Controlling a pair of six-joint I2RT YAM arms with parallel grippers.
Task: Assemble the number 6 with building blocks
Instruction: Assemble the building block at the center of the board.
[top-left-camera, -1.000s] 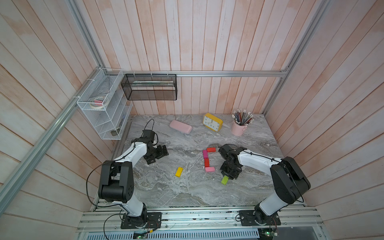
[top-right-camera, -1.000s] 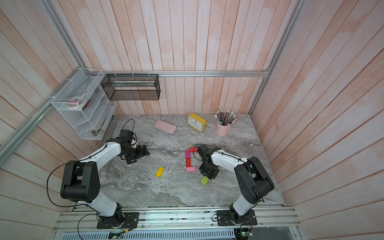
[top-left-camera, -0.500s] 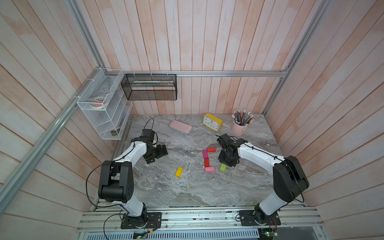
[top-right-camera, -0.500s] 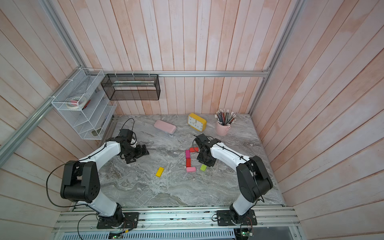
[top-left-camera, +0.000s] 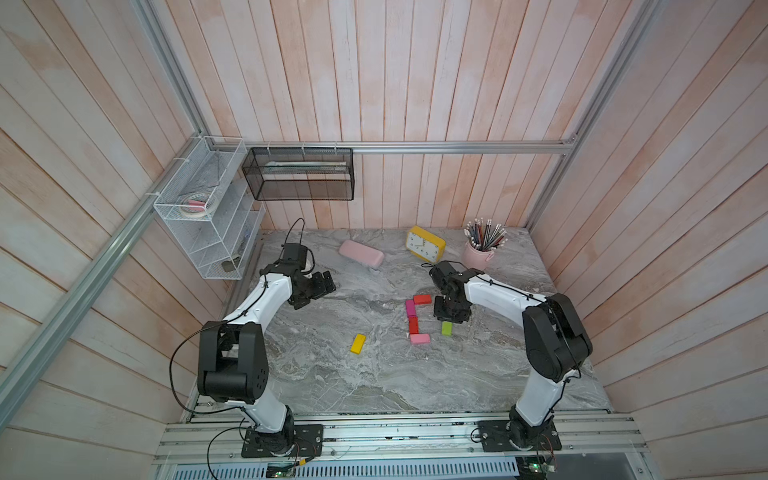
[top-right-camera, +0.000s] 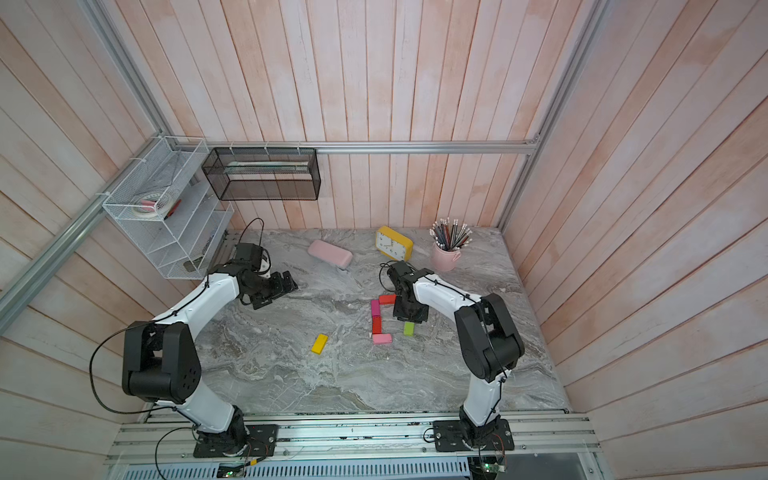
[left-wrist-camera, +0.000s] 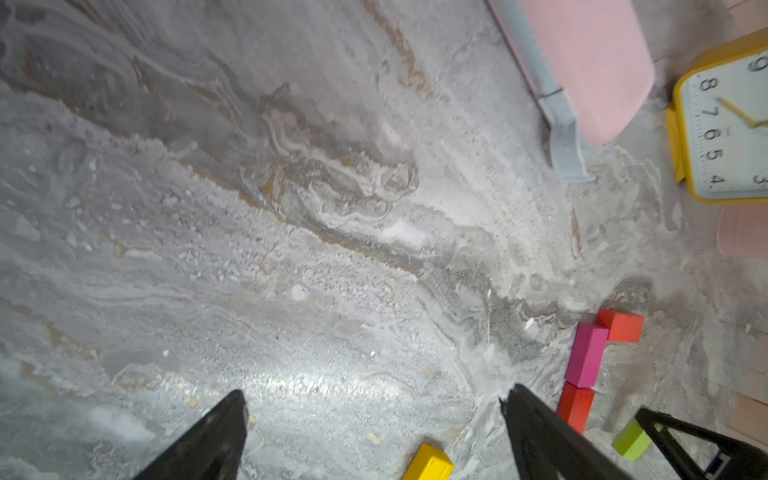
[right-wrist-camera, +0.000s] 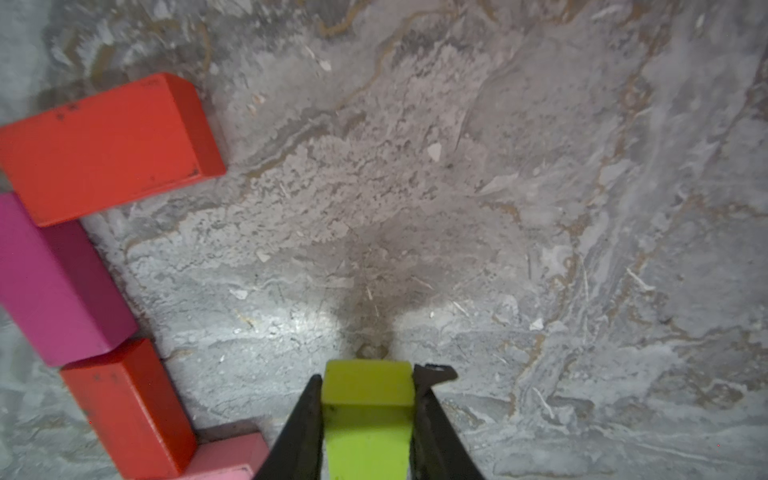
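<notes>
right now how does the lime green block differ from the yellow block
The lime green block is clamped in the right gripper; the yellow block lies free. The lime green block is close to the light pink block; the yellow block lies farther from it, angled. Both are small rectangular bricks of like size.

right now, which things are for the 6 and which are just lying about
For the 6: upper red block, magenta block, lower red block, light pink block, lime green block, yellow block.
Lying about: pink case, yellow clock, pencil cup.
</notes>
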